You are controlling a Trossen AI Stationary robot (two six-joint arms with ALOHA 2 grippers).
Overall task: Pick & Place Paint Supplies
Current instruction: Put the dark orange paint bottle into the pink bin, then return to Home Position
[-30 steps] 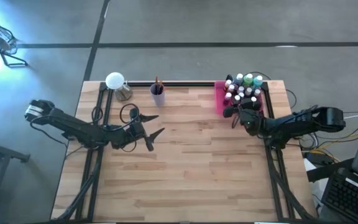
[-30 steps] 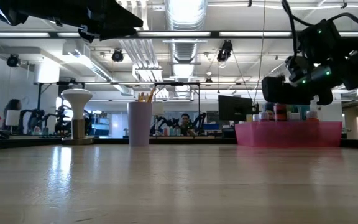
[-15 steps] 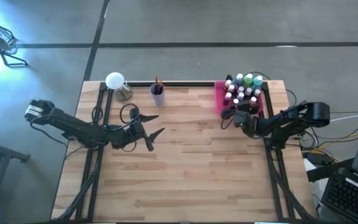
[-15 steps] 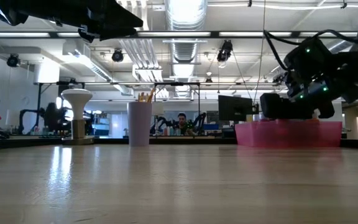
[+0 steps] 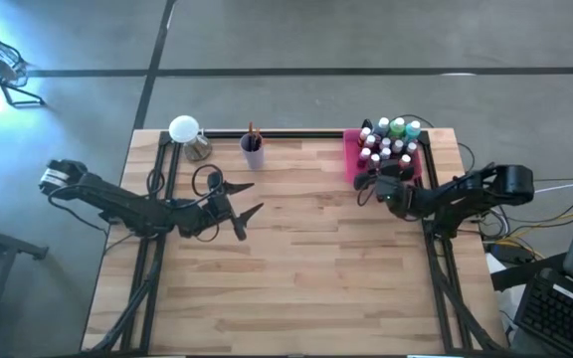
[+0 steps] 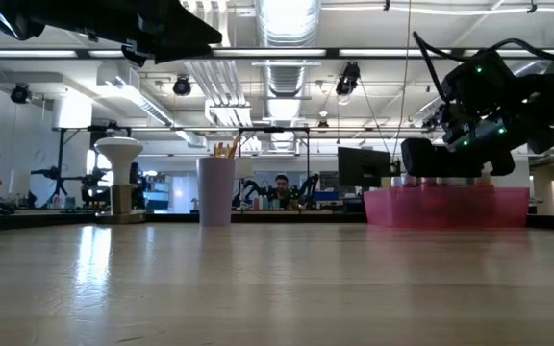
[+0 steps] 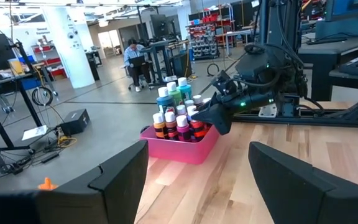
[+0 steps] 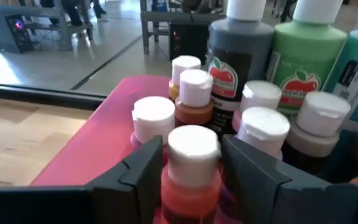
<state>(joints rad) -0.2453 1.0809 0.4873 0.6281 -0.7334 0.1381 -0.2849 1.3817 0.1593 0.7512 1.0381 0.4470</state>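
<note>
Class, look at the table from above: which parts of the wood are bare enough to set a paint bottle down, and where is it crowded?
Bare: the whole near half of the table, and the middle strip between the left gripper and right gripper. Crowded: the pink tray packed with bottles, and the far edge around the cup and lamp.

apple logos mark the paint bottles (image 8: 235, 59); no words are readable.

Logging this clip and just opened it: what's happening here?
The right end effector is at the pink rectangular tray of white-capped paint bottles, its fingers flanking a red-orange bottle without clearly gripping it. The left end effector hangs open over the wooden table, by the lilac cup.
</note>
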